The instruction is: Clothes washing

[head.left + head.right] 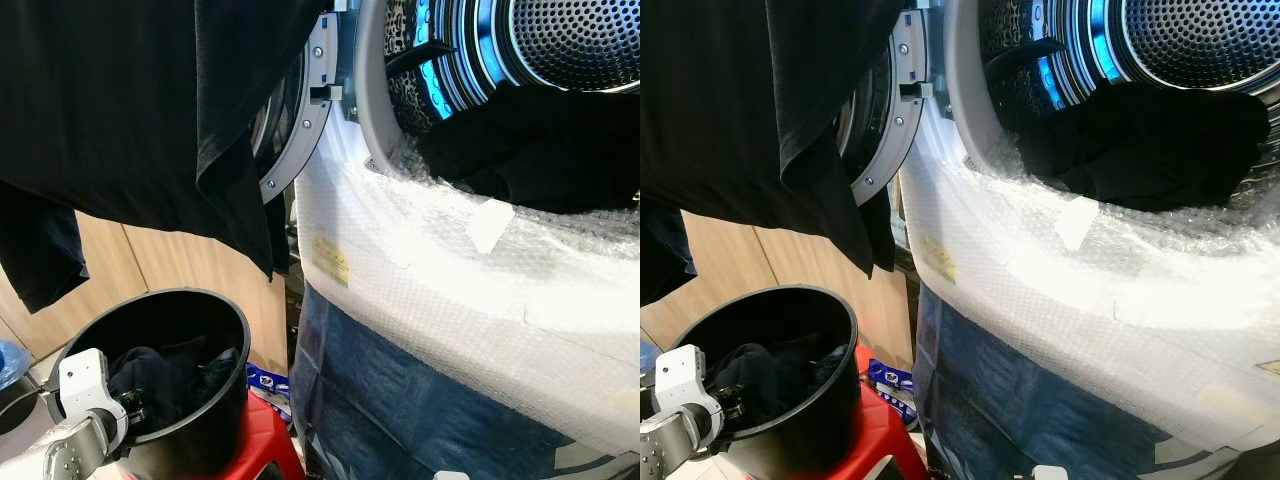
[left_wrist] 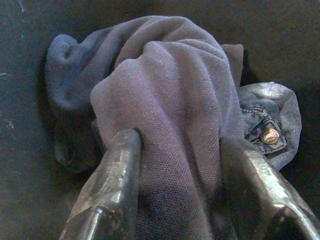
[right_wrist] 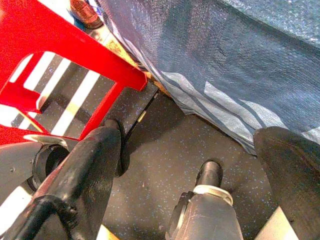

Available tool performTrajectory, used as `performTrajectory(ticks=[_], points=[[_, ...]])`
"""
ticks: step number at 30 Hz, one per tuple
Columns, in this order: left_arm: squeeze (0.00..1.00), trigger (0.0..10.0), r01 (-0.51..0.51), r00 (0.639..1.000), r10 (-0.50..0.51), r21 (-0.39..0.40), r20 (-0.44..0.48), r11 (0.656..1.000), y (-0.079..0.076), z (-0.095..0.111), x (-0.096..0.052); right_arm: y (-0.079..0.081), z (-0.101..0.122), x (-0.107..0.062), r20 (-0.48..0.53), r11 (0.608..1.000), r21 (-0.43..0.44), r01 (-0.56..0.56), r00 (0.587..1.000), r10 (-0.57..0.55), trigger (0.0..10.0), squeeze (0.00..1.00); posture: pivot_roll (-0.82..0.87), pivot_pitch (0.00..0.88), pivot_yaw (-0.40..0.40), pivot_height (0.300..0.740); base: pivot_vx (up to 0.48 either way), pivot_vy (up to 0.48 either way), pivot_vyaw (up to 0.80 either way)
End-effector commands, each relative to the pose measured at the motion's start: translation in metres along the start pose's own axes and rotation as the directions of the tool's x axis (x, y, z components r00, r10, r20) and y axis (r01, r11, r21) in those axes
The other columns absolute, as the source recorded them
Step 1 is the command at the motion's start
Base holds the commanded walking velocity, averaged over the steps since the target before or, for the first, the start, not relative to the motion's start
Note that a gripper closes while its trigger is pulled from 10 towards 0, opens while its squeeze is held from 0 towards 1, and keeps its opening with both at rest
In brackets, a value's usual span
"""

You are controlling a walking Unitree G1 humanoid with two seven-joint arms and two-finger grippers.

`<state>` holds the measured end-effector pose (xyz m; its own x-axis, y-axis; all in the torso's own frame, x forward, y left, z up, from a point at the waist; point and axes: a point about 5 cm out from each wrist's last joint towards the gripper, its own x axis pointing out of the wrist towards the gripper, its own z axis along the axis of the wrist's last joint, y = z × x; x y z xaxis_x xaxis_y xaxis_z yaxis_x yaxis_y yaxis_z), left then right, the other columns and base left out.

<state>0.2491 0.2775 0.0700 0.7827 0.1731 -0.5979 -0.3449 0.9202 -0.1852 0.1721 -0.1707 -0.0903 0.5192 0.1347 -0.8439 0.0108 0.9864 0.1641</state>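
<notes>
Reaching down into a round black bucket (image 1: 200, 400), the left gripper (image 2: 180, 165) has its two long fingers spread apart around a soft dark cloth (image 2: 165, 100). The cloth has a fine bumpy knit and lies bunched in a lump, pressed between the fingers. Beside it the left wrist view shows a bit of blue jeans (image 2: 270, 125) with a small shiny metal button. From the head views you can see the dark clothes in the bucket, but not the knit or the button.

The bucket is smooth and sits on a red plastic stool (image 1: 270, 450). Just beside it stands the washing machine (image 1: 450, 300), wrapped in crinkly bubble wrap above a blue sheet. Its round door (image 1: 300, 120) hangs open. Inside, the shiny metal drum (image 1: 570, 40) is full of tiny holes, and a dark piece of clothing (image 1: 540, 150) lies in the opening. A big black garment (image 1: 130, 110) hangs in front, up high.

The right gripper (image 3: 190, 160) is down low with its fingers wide apart and holds nothing. Its wrist view shows the speckled dark floor (image 3: 165, 150), the red stool's leg and the blue sheet.
</notes>
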Motion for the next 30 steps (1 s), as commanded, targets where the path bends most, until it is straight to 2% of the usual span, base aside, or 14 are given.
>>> performTrajectory(ticks=[1, 3, 11, 20, 23, 24, 25, 28, 30], points=[[0.0, 0.0, 0.024, 1.0, -0.024, 0.021, 0.01, 0.999, -0.005, 0.001, 0.0, 0.0, 0.002, 0.001, -0.003, 1.0, -0.006, -0.003, 1.0, 0.003, 10.0, 0.0, 0.13, 0.0, 0.036, 0.74, 0.0, 0.0, 0.0], [0.0, 0.0, 0.042, 0.999, -0.043, 0.046, 0.013, 0.998, -0.007, 0.0, 0.0, 0.0, 0.003, 0.001, 0.002, 1.0, -0.004, -0.003, 1.0, 0.003, 10.0, 0.0, 0.13, 0.0, 0.036, 0.74, 0.0, 0.0, 0.0], [0.0, 0.0, 0.058, 0.998, -0.058, 0.045, 0.004, 0.997, -0.009, -0.004, -0.003, -0.005, -0.004, -0.001, -0.009, 0.999, 0.04, 0.035, 0.999, -0.035, 10.0, 0.0, 0.13, 0.0, 0.034, 0.74, 0.0, 0.0, 0.0], [0.0, 0.0, 0.072, 0.997, -0.073, 0.043, 0.025, 0.996, -0.01, -0.001, -0.007, -0.003, -0.003, -0.001, -0.006, 0.997, 0.059, 0.042, 0.999, -0.042, 10.0, 0.0, 0.15, 0.0, 0.034, 0.74, 0.0, 0.0, 0.0], [0.0, 0.0, 0.073, 0.996, -0.075, 0.045, 0.053, 0.996, -0.009, 0.005, -0.011, -0.002, -0.001, 0.0, 0.0, 0.997, 0.062, 0.041, 0.999, -0.041, 10.0, 0.0, 0.15, 0.0, 0.036, 0.74, 0.0, 0.0, 0.0], [0.0, 0.0, 0.102, 0.986, -0.108, 0.053, 0.124, 0.993, -0.012, 0.023, -0.018, -0.002, 0.001, 0.0, 0.007, 0.997, 0.068, 0.044, 0.999, -0.044, 10.0, 0.0, 0.15, 0.0, 0.036, 0.74, 0.0, 0.0, 0.0], [0.0, 0.0, 0.123, 0.978, -0.133, 0.067, 0.16, 0.99, -0.014, 0.032, -0.022, -0.002, 0.002, 0.0, 0.009, 0.997, 0.069, 0.044, 0.999, -0.045, 10.0, 0.0, 0.16, 0.0, 0.036, 0.74, 0.0, 0.0, 0.0], [0.0, 0.0, 0.174, 0.958, -0.192, 0.101, 0.215, 0.98, -0.022, 0.051, -0.031, -0.002, 0.007, 0.001, 0.019, 0.997, 0.071, 0.042, 0.999, -0.044, 10.0, 0.0, 0.16, 0.0, 0.034, 0.74, 0.0, 0.0, 0.0], [0.0, 0.0, 0.19, 0.951, -0.212, 0.114, 0.227, 0.975, -0.025, 0.056, -0.034, -0.001, 0.008, 0.001, 0.022, 0.996, 0.073, 0.043, 0.999, -0.044, 10.0, 0.0, 0.16, 0.0, 0.034, 0.74, 0.0, 0.0, 0.0]])
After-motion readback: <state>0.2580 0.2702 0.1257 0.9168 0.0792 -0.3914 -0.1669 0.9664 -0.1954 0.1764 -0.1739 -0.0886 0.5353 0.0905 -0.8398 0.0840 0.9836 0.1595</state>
